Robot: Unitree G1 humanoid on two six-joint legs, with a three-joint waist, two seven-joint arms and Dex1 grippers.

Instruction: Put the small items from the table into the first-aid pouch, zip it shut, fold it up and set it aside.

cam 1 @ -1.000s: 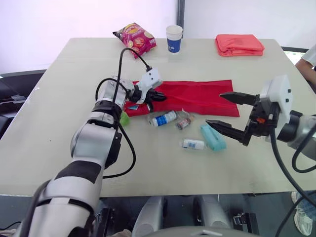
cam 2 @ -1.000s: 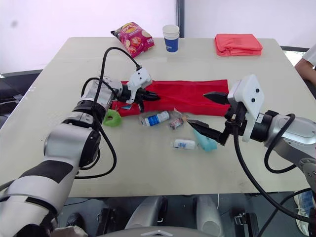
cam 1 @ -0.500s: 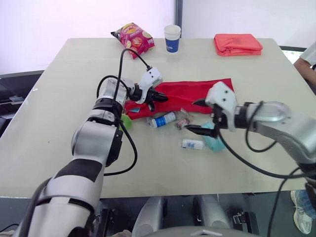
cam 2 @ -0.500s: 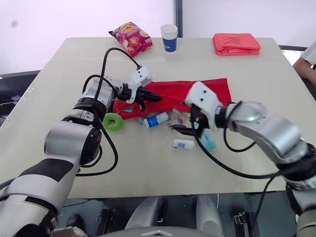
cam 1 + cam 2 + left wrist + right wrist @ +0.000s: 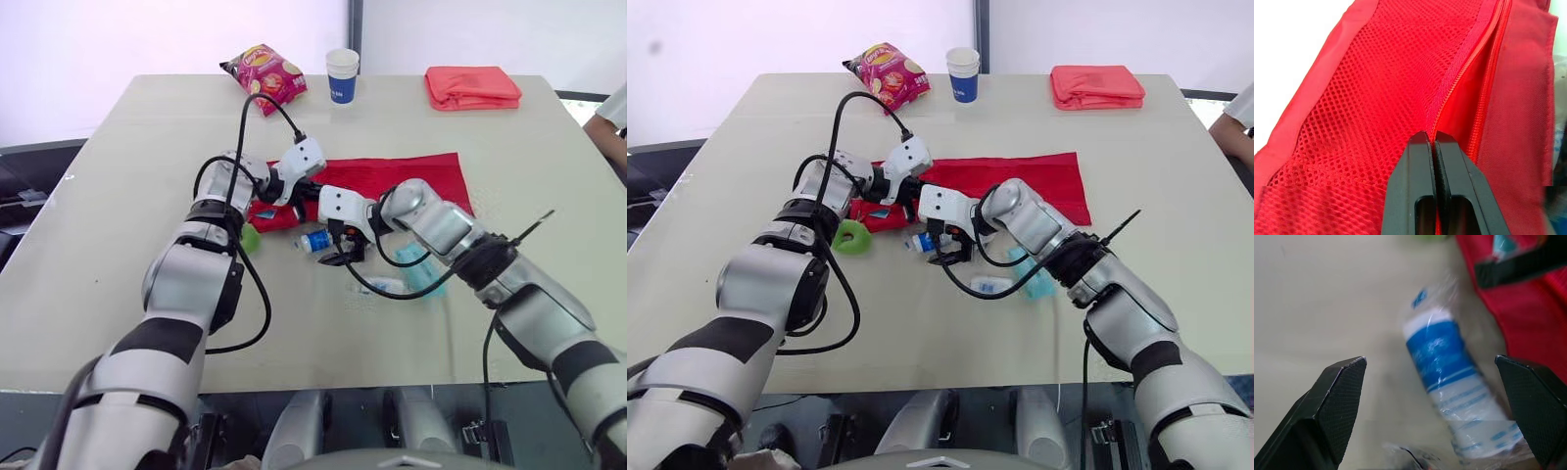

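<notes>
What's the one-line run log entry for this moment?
left gripper: shut on first-aid pouch zipper edge | right gripper: open, poised over blue-and-white roll

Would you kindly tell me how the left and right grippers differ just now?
The left gripper is shut, pinching the red pouch at its zipper; the right gripper is open, holding nothing. The left gripper touches fabric, while the right gripper frames the blue-and-white roll. Both have black fingers.
</notes>
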